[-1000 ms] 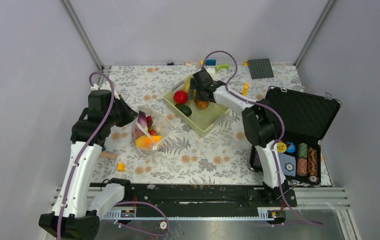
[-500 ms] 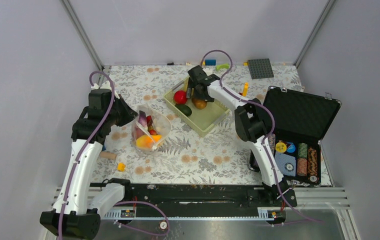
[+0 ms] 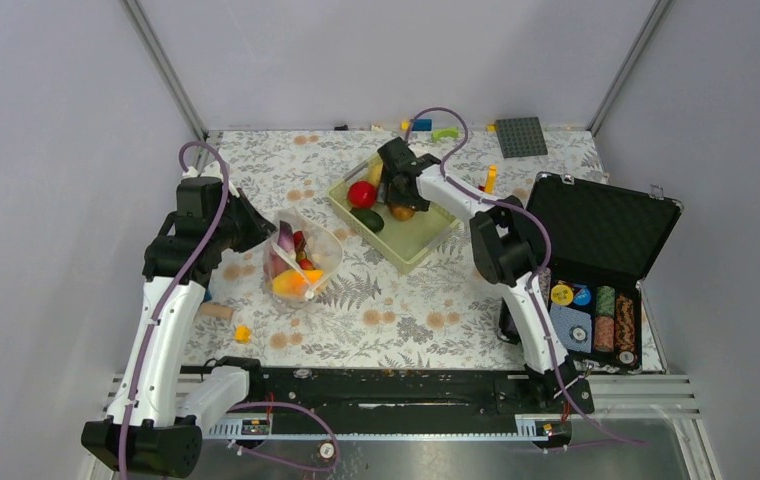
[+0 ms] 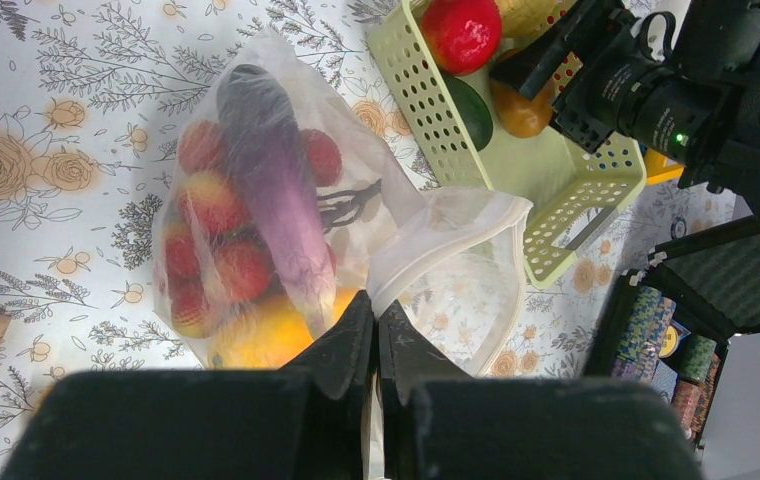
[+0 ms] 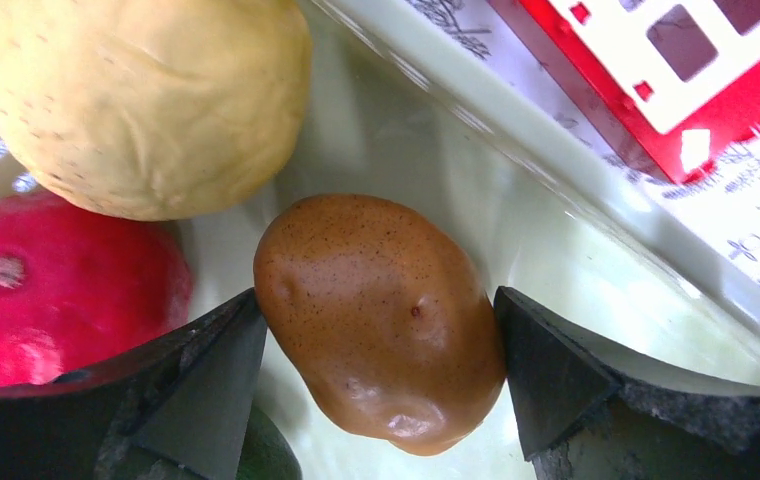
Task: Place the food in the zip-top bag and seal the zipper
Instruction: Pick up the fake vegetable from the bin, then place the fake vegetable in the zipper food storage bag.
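The clear zip-top bag (image 3: 301, 262) lies left of centre, holding a purple eggplant (image 4: 276, 180), red fruits and an orange one. Its mouth gapes and the zipper (image 4: 446, 228) is unsealed. My left gripper (image 4: 376, 320) is shut on the bag's mouth edge; it also shows in the top view (image 3: 256, 228). My right gripper (image 5: 378, 298) reaches into the pale green basket (image 3: 418, 255), its fingers pressed on both sides of a brown toy potato (image 5: 386, 350) that rests on the basket floor. A red fruit (image 5: 56, 290), a yellow one (image 5: 146, 90) and a dark green one (image 3: 367, 219) lie beside it.
An open black case (image 3: 596, 240) with poker chips stands at the right. A grey baseplate (image 3: 521, 137) and loose blocks lie at the back. A yellow block (image 3: 243, 333) and a wooden peg (image 3: 218, 311) lie near the left arm. A red lattice piece (image 5: 696, 50) sits outside the basket.
My right gripper dropped lower into the basket around the brown potato. The left gripper and the bag have stayed put.
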Robot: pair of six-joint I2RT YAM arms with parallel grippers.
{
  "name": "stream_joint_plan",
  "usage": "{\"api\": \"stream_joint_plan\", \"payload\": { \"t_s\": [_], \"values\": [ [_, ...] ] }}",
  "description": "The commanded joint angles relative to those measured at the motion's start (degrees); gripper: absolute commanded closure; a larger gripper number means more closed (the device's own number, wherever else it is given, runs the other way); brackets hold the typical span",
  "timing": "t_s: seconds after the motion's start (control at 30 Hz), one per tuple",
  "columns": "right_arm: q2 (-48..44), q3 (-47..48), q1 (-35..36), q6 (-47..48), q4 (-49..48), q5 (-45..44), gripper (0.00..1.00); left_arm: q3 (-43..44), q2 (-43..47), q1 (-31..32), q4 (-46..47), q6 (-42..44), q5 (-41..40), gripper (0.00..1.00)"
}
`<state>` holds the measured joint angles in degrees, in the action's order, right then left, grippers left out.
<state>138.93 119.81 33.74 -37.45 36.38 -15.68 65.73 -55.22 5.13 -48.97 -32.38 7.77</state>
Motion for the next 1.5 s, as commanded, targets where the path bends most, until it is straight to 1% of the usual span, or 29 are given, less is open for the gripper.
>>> {"api": "stream_joint_plan", "payload": {
  "t_s": [0.0,0.07,0.13,0.3,0.43,0.67,0.77,0.87,0.9,0.93,1.07,1.13,1.23,1.33,1.47],
  "values": [
    [-8.04,-8.1,-0.12,1.91,-4.68,-2.85,0.31,0.92,0.45,-0.47,2.81,0.67,1.13,1.0],
    [-13.69,-13.91,-0.09,4.26,-10.36,-2.6,0.38,0.9,0.55,-0.47,2.75,0.57,0.93,1.0],
    [-18.75,-19.74,-0.07,6.13,-16.63,-2.28,0.42,0.88,0.47,-0.47,2.73,0.57,1.09,1.0],
    [-30.08,-31.62,-0.12,8.27,-24.99,1.26,0.45,0.81,0.16,-0.51,2.8,0.49,2.8,1.0],
    [-37.9,-39.07,-0.05,8.26,-30.46,5.61,0.49,0.9,-0.6,-0.48,2.81,0.58,4.02,1.0],
    [-47.92,-46.67,0.84,9.31,-38.74,13.84,0.5,0.82,-0.41,-0.47,2.81,1.18,4.88,1.0],
    [-51.26,-49.08,2.49,10.44,-41.65,16.21,0.5,0.61,-0.69,-0.49,2.82,1.1,4.86,1.0],
    [-54.73,-51.08,5.42,12.95,-44.56,21.26,0.51,0.53,-1.46,-0.47,2.77,1.15,6.15,1.0],
    [-55.68,-51.63,6.53,14.17,-45.73,24.13,0.51,0.56,-1.62,-0.47,2.81,1.23,6.6,1.0],
    [-56.42,-52.14,7.59,15.06,-47.15,25.92,0.51,0.54,-1.72,-0.47,2.8,1.2,6.84,1.0],
    [-56.97,-53.17,11.95,15.23,-53.44,39.98,0.51,0.37,-1.23,-0.48,2.95,1.05,7.07,1.0],
    [-55.61,-52.2,14.32,14.4,-54.99,43.11,0.51,0.15,-0.64,-0.51,3.13,1.12,7.16,1.0],
    [-52.58,-50.07,17.18,12.74,-56.07,43.87,0.51,-0.11,0.15,-0.48,3.57,1.19,7.11,1.0],
    [-49.64,-48.05,18.18,8.76,-56.07,44.99,0.52,-0.08,0.57,-0.48,3.58,1.33,7.83,1.0],
    [-47.82,-47.96,19.7,7.11,-58.1,44.3,0.51,-0.4,1.74,-0.48,3.81,1.49,7.61,1.0]
  ]
}}
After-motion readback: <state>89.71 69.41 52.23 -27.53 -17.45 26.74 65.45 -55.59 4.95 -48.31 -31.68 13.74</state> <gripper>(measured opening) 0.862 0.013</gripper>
